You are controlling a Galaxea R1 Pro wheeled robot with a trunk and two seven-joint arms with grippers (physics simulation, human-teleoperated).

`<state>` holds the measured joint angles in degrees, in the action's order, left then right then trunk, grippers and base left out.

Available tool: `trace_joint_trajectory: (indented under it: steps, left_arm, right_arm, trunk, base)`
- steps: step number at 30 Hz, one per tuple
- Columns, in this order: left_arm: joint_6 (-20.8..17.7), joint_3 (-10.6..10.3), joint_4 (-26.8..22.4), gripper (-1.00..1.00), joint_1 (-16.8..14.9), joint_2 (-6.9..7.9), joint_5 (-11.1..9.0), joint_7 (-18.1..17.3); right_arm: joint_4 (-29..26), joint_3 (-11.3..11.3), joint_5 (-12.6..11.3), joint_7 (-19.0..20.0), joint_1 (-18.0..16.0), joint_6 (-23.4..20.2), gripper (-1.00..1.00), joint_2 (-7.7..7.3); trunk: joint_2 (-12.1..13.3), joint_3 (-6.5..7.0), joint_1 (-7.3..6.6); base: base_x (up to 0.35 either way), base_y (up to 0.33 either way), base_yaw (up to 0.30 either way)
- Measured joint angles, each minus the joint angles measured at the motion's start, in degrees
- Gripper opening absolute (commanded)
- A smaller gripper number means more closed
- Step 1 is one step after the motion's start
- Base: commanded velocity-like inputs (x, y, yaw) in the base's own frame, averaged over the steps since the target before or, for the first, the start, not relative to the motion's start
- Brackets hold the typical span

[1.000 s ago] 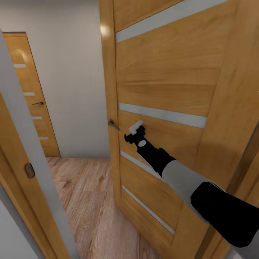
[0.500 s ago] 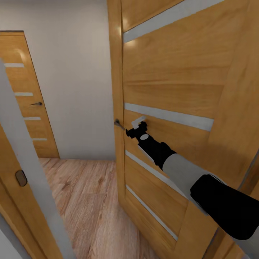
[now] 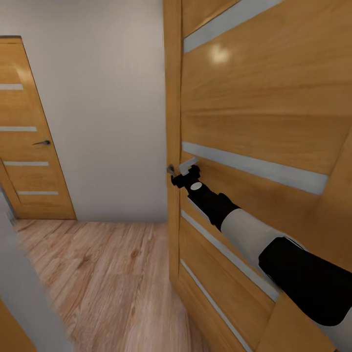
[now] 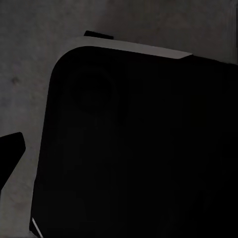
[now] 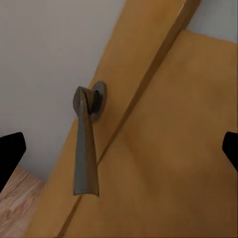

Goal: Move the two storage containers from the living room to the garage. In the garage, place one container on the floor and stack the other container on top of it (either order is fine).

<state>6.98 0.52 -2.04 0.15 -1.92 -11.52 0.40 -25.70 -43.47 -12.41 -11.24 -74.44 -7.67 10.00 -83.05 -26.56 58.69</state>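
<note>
The two storage containers are out of view. I face an orange wooden door (image 3: 254,122) with pale glass strips, standing ajar in a hallway. My right gripper (image 3: 182,173) reaches to the door's free edge, just beside its dark metal lever handle (image 3: 170,169). In the right wrist view the handle (image 5: 84,144) hangs ahead between my spread black fingertips (image 5: 10,153), and the jaws hold nothing. The left wrist view is dark, with one black fingertip (image 4: 10,148) at its edge against a black body panel (image 4: 134,144).
A second orange door (image 3: 24,146) with its own handle stands shut in the pale wall at the far left. A grey door frame (image 3: 24,293) crosses the near left corner. Light wood-plank floor (image 3: 107,274) opens beyond the door's edge.
The door has swung further away from me and its edge now stands nearly upright. The view has shifted, showing more wall and floor. My right gripper stays at the handle.
</note>
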Motion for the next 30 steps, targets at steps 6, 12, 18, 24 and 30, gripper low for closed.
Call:
trace_joint_trajectory:
  steps: [6, 12, 18, 24, 30]
  left_arm:
    - [0.00, -0.01, 0.01, 1.00, 0.00, -0.02, 0.02, 0.00]
    - [0.03, 0.00, 0.01, 1.00, 0.00, 0.00, 0.04, 0.00]
    - [0.02, -0.01, 0.00, 1.00, 0.00, 0.00, 0.04, 0.00]
    - [0.03, -0.01, 0.00, 1.00, 0.00, 0.00, 0.04, 0.00]
    - [0.04, -0.01, 0.00, 1.00, 0.00, 0.00, 0.04, 0.00]
  right_arm:
    - [-0.02, -0.07, -0.03, 0.06, -0.04, -0.01, 1.00, 0.00]
    - [-0.02, -0.06, -0.04, 0.06, -0.08, -0.01, 1.00, 0.00]
    - [-0.02, -0.06, -0.04, 0.05, -0.09, -0.02, 1.00, 0.00]
    - [0.03, -0.05, -0.08, 0.05, -0.08, -0.01, 1.00, 0.00]
    - [0.07, -0.03, -0.02, 0.03, -0.09, -0.01, 1.00, 0.00]
  trunk:
    - [0.00, 0.00, 0.00]
    - [0.00, 0.00, 0.01]
    - [0.00, 0.00, 0.02]
    - [0.00, 0.00, 0.03]
    - [0.00, 0.00, 0.03]
  base:
    - [0.294, 0.000, 0.000]
    - [0.265, 0.000, 0.000]
    - [0.178, 0.000, 0.000]
    - [0.029, 0.000, 0.000]
    - [0.003, 0.009, 0.000]
